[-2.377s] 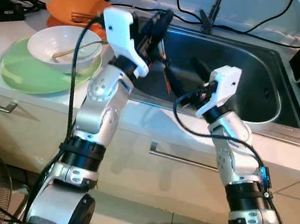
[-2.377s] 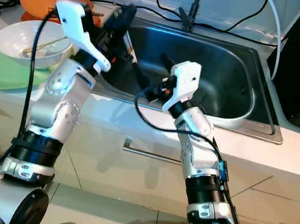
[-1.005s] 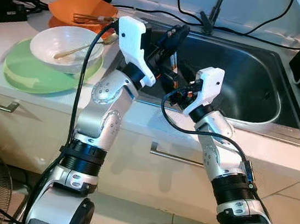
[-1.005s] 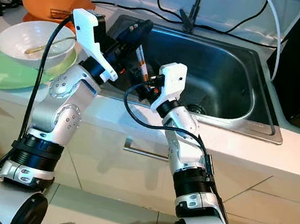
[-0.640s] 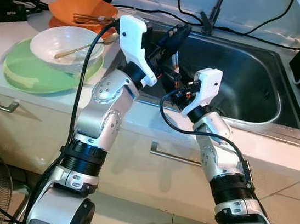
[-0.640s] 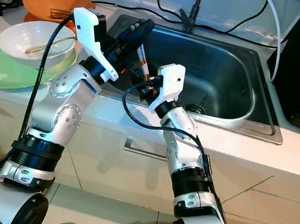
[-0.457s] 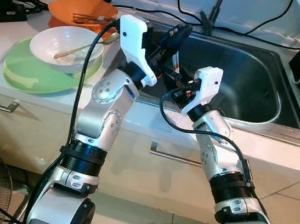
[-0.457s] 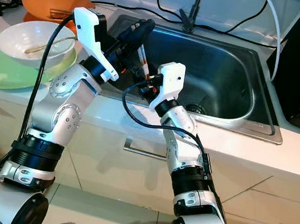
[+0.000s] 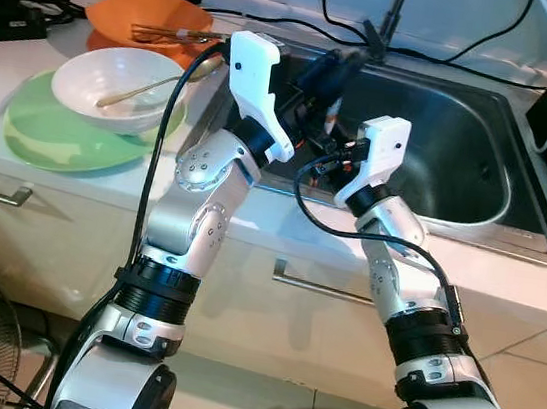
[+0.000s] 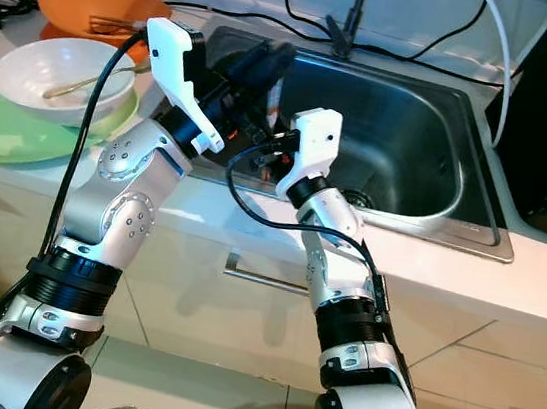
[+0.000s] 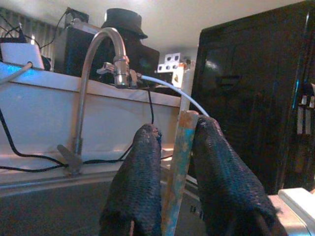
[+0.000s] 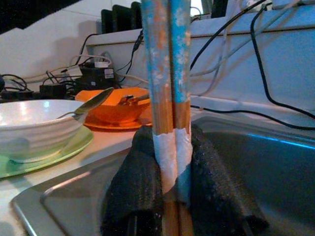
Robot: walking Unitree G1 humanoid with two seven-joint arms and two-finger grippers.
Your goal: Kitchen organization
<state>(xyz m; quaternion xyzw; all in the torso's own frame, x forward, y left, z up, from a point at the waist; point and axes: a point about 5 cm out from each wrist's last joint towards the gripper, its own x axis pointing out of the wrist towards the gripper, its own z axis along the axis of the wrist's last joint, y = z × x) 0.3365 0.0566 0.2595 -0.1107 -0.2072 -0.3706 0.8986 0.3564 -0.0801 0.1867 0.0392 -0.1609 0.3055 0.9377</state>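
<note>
A pair of worn blue-and-orange chopsticks [image 12: 167, 73] stands roughly upright over the left part of the steel sink [image 9: 511, 236]. My left gripper [image 9: 333, 71] is slightly open around the chopsticks' upper part [image 11: 179, 167], one black finger [image 11: 142, 172] on each side. Just below and in front, my right gripper [image 9: 326, 161] is shut on their lower part, near the white band [image 12: 167, 147]. The two grippers sit close together above the sink's front left rim.
A white bowl [image 9: 117, 88] holding a spoon [image 9: 132, 93] rests on a green plate [image 9: 41, 129] on the counter at left. Behind it is an orange bowl [image 9: 137, 15] with utensils. A faucet [image 11: 93, 64] and cables run along the sink's back.
My right gripper swung left from the sink's middle to the chopsticks held by the left gripper and shut on them. Both grippers have since shifted slightly right together.
</note>
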